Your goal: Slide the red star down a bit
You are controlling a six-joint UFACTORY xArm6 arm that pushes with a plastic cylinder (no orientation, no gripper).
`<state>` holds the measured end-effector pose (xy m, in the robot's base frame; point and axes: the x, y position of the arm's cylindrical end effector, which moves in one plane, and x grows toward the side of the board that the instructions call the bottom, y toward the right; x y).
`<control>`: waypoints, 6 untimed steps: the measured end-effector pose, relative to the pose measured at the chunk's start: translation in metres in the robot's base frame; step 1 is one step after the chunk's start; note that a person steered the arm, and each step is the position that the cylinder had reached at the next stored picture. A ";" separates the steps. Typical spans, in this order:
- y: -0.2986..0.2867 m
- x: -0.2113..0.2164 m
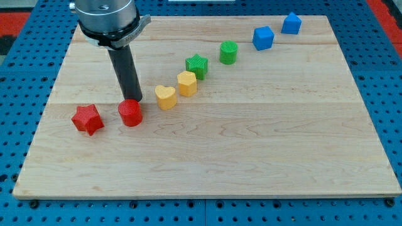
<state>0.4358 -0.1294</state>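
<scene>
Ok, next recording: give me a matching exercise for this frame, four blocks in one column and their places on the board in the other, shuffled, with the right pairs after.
Blocks:
1. red star
2. red cylinder
3. yellow heart
4. green star

Places:
A. just below my tip, at the rod's foot
B. nearest the view's left edge of the board
C. up and to the right of the yellow hexagon
D. between the red cylinder and the yellow hexagon

Pairs: 1-B, 2-A, 3-D, 4-C
</scene>
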 end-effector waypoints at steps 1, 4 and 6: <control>-0.022 -0.004; -0.088 0.012; -0.088 0.040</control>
